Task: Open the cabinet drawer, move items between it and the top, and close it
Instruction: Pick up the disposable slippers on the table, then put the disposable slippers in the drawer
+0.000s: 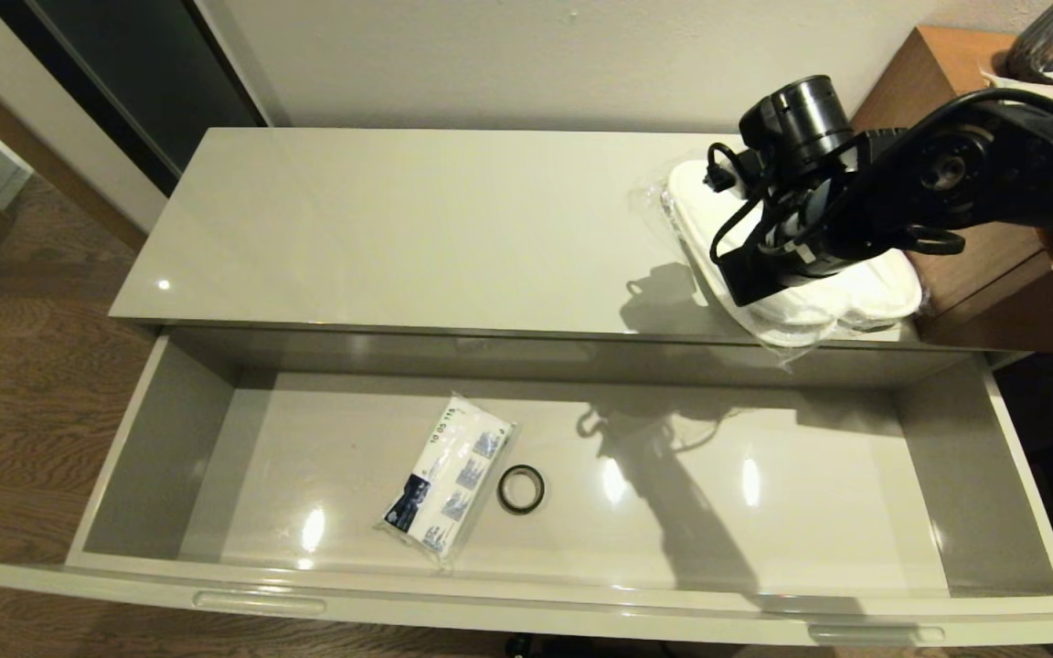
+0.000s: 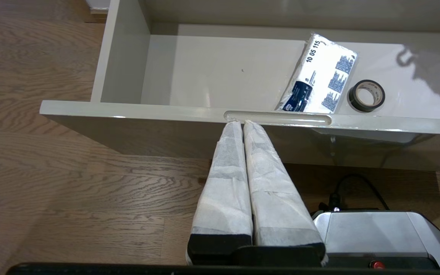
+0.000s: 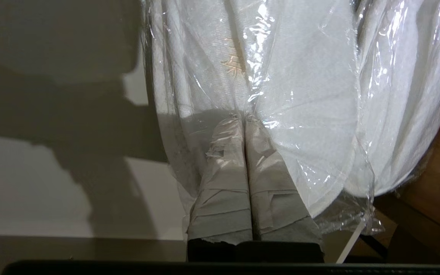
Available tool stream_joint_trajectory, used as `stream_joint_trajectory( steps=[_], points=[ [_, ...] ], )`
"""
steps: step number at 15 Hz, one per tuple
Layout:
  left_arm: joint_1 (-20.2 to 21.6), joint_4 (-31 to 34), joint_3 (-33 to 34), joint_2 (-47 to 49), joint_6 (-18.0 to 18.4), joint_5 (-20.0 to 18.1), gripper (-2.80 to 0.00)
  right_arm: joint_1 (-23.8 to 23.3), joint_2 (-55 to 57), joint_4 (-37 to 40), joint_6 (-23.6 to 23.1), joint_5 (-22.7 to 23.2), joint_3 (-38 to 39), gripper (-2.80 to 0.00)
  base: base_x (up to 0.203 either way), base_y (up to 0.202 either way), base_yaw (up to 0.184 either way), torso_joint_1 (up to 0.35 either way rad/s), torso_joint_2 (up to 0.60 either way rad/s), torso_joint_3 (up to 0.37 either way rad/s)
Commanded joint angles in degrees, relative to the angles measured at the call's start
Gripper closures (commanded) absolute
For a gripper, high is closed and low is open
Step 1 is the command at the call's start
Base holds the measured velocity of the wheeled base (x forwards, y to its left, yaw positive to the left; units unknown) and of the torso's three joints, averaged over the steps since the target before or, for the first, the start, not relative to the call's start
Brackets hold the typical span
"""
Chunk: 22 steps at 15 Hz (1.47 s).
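Observation:
The cabinet drawer (image 1: 526,603) is pulled fully open below the glossy cream top (image 1: 417,219). The white plastic-wrapped slippers (image 1: 865,292) lie at the top's right end, overhanging its front edge. My right gripper (image 1: 782,265) is down on them. In the right wrist view its fingers (image 3: 224,183) are pressed together with the clear wrap of the slippers (image 3: 311,95) gathered around them. My left gripper (image 2: 243,122) is shut and empty, low in front of the drawer (image 2: 128,109), with its tips just under the left handle slot (image 2: 277,117). It is out of the head view.
A blue-and-white printed packet (image 1: 449,475) and a small black ring (image 1: 521,488) lie on the drawer floor left of centre. A taller brown wooden desk (image 1: 993,265) stands against the top's right end, close to the slippers. Wooden floor surrounds the cabinet.

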Motion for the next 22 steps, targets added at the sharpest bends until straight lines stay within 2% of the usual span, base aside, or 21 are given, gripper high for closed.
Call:
stream_joint_trajectory(
  steps=[1,4,6,10,15,18,22],
  points=[
    [0.08,0.00,0.00,0.00,0.00,0.03,0.00,2.31,-3.18,3.16,1.30,-0.05,0.37,0.00,0.000,0.000,0.000,0.000,0.00,0.000],
    [0.00,0.00,0.00,0.00,0.00,0.03,0.00,9.71,-8.50,13.46,9.24,-0.17,2.70,0.00,0.000,0.000,0.000,0.000,0.00,0.000],
    [0.00,0.00,0.00,0.00,0.00,0.03,0.00,14.04,-12.55,17.82,14.30,-0.51,8.63,0.00,0.000,0.000,0.000,0.000,0.00,0.000],
    [0.06,0.00,0.00,0.00,0.00,0.03,0.00,18.58,-21.41,19.64,18.90,-1.39,25.25,0.00,0.000,0.000,0.000,0.000,0.00,0.000],
    [0.00,0.00,0.00,0.00,0.00,0.03,0.00,19.41,-32.30,19.31,21.11,-2.26,44.63,0.00,0.000,0.000,0.000,0.000,0.00,0.000],
    [0.00,0.00,0.00,0.00,0.00,0.03,0.00,18.51,-30.24,19.16,23.27,-2.39,45.70,0.00,0.000,0.000,0.000,0.000,0.00,0.000],
    [0.01,0.00,0.00,0.00,0.00,0.03,0.00,15.16,-21.78,18.75,28.98,-3.24,44.92,0.00,0.000,0.000,0.000,0.000,0.00,0.000]
  ],
)
